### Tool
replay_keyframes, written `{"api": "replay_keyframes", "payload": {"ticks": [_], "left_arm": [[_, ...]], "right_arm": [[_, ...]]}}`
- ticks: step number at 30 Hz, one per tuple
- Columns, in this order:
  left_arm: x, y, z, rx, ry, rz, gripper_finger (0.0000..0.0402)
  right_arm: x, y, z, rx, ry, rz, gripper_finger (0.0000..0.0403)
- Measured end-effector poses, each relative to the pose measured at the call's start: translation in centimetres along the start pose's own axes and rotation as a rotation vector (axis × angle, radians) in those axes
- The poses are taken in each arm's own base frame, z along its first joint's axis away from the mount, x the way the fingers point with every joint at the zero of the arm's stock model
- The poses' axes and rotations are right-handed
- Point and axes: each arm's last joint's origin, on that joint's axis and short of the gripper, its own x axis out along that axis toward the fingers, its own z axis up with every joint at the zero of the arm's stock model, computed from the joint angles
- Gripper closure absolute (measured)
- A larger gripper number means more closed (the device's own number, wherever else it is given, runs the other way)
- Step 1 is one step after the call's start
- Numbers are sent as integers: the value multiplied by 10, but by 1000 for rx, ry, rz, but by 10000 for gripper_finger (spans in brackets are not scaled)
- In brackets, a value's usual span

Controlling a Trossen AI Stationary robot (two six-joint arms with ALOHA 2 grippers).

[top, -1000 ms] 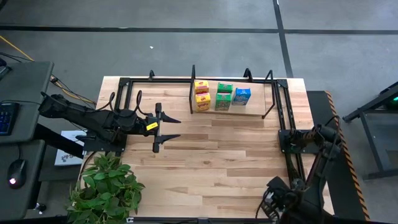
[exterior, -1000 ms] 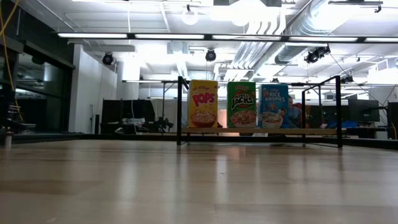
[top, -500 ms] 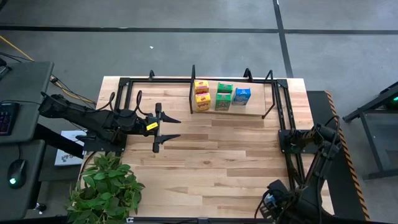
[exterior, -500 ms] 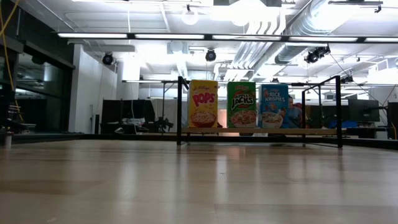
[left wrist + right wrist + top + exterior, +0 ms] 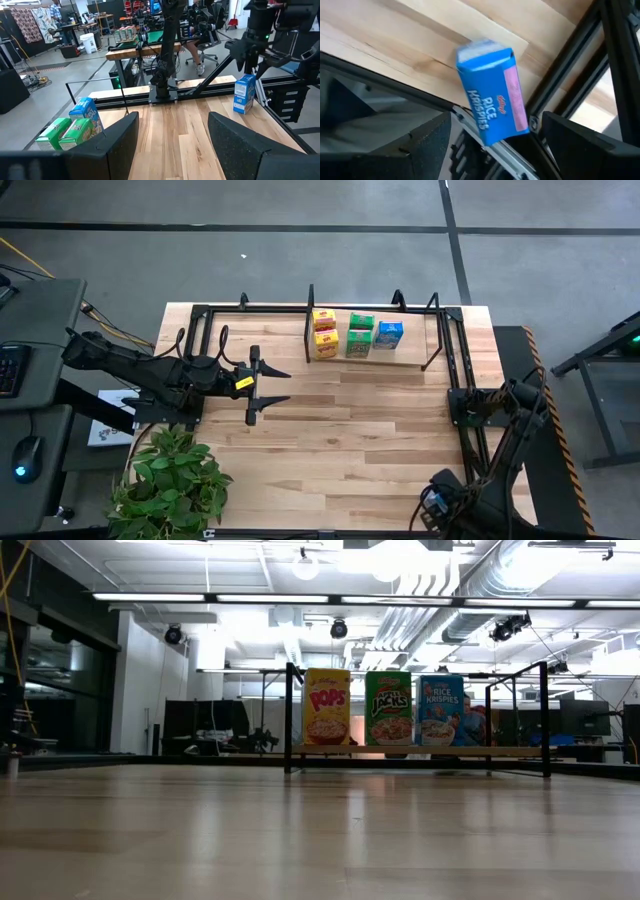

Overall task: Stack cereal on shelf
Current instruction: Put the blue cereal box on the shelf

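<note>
Left gripper (image 5: 272,385): we see it over the left part of the table (image 5: 330,430), fingers spread apart with nothing between them, pointing toward the middle.
Plant (image 5: 170,480): we find it at the table's near left corner, below the left arm.
Shelf (image 5: 400,360): it stands at the far middle of the table, a pale board in a black frame.
Yellow boxes (image 5: 324,332): two, at the shelf's left end, one behind the other; in the low view the front one (image 5: 327,706) stands upright.
Green boxes (image 5: 359,334): two, in the middle of the shelf, just beside the yellow ones; upright in the low view (image 5: 388,708).
Blue box on shelf (image 5: 389,334): at the right of the row, upright in the low view (image 5: 440,710).
Second blue box (image 5: 495,110): off the shelf, at the table's near right edge by the black rail, tilted; the left wrist view shows it (image 5: 244,93) on the table by the right arm.
Right gripper (image 5: 495,150): at the near right corner; its fingers stand wide on either side of the second blue box without touching it.
</note>
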Motion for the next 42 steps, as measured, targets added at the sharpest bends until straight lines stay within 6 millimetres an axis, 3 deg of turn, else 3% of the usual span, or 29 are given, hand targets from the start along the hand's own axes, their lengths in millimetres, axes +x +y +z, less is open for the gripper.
{"api": "replay_keyframes", "payload": {"ticks": [24,35,42], "left_arm": [[0,0,0,0,0,0,172],[0,0,0,0,-1,0,172],[0,0,0,0,0,0,172]], "right_arm": [[77,6,10,-148,8,45,98],[79,5,11,-189,-15,51,101],[79,5,11,-208,-20,50,143]]}}
